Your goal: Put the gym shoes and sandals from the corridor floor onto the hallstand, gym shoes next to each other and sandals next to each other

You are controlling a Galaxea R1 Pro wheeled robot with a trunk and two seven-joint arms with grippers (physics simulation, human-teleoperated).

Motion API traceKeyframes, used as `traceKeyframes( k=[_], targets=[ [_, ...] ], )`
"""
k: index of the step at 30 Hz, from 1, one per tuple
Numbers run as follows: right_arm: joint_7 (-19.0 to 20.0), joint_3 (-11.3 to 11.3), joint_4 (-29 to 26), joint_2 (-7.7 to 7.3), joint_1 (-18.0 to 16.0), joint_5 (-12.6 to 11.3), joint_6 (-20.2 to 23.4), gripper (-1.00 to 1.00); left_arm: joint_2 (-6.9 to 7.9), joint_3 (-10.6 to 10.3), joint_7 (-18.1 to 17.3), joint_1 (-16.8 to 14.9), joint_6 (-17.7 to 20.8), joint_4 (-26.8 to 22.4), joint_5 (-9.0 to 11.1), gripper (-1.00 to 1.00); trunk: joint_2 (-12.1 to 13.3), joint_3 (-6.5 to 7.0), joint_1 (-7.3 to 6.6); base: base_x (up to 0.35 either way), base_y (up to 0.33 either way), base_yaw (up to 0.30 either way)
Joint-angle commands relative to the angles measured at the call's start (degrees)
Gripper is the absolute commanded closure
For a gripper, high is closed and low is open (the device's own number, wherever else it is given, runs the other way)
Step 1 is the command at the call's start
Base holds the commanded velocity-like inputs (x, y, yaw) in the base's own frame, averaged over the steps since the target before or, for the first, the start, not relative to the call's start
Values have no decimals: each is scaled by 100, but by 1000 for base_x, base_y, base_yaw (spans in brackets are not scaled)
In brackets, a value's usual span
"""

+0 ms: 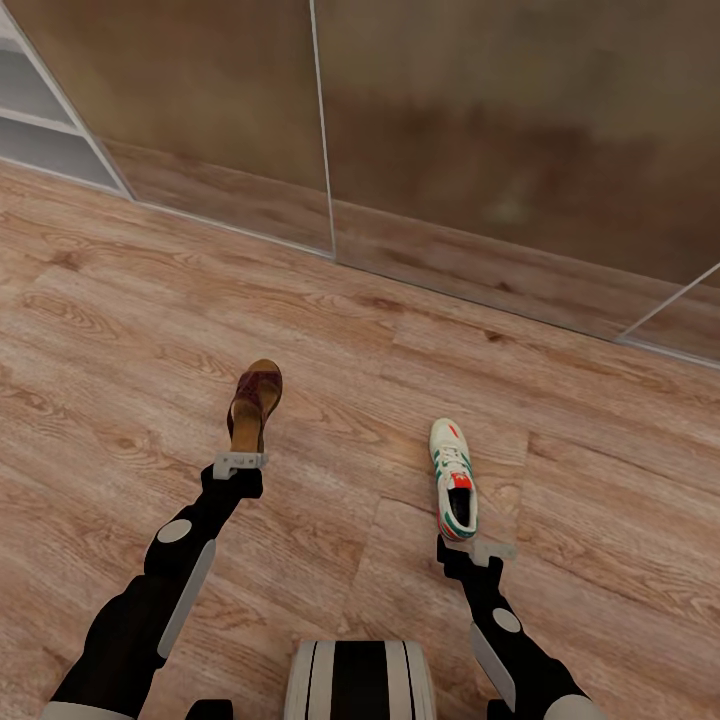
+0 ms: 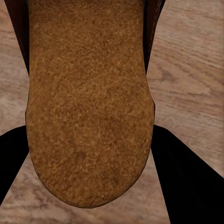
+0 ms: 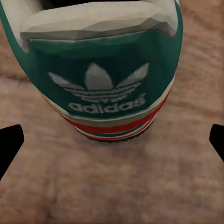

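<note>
1. Sandal [image 1: 256, 404] sits at the tip of the left gripper [image 1: 240, 463], heel end at the gripper, toe end with the dark woven strap pointing toward the wall. It looks like the gripper has hold of the heel, and in the left wrist view the tan footbed [image 2: 88, 102] sits right between the two dark fingers [image 2: 186, 182], so I'd call that one clamped on it.

2. Can't really tell from the head view whether the sandal is lifted or still lying on the floor [image 1: 120, 330], so I'm not calling it.

3. Sneaker [image 1: 454, 480] is on the right side, white with green stripes and a red-orange tongue, lying lengthwise with its heel toward the right gripper [image 1: 480, 548].

4. In the right wrist view the sneaker's green heel patch [image 3: 100, 88] with the white logo faces the camera, and the dark fingertips [image 3: 9, 140] sit wide apart at both edges, well clear of the shoe. So the right gripper is spread wide and holding nothing. The sneaker is resting on the wood planks [image 3: 112, 186].

5. Sandal and sneaker are well apart from each other, one in front of each arm.

6. Glossy brown wall panels [image 1: 480, 120] run along the back, and a bit of light grey shelving [image 1: 40, 120] peeks in at the far left corner, well away from both shoes.
</note>
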Motion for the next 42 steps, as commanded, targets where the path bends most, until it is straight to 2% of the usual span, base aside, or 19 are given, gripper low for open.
traceKeyframes(
  k=[1,15,20,42],
  targets=[
    [-43,48,3,-6,-4,-57,-26,-100,4,-7,16,-2,30,-7,52,100,-1,-3,-1,0,0,0],
    [-43,48,-1,-6,-4,-57,-26,-100,4,-7,16,-2,30,-7,58,100,-1,-13,-1,65,0,0],
    [-43,48,0,-6,-4,-57,-26,-100,4,-7,16,-2,30,-7,59,100,-8,-150,12,0,0,0],
    [-43,48,-99,-6,-4,-57,-26,-100,4,-7,16,-2,30,-7,59,100,-8,-153,12,36,4,0]
  ],
)
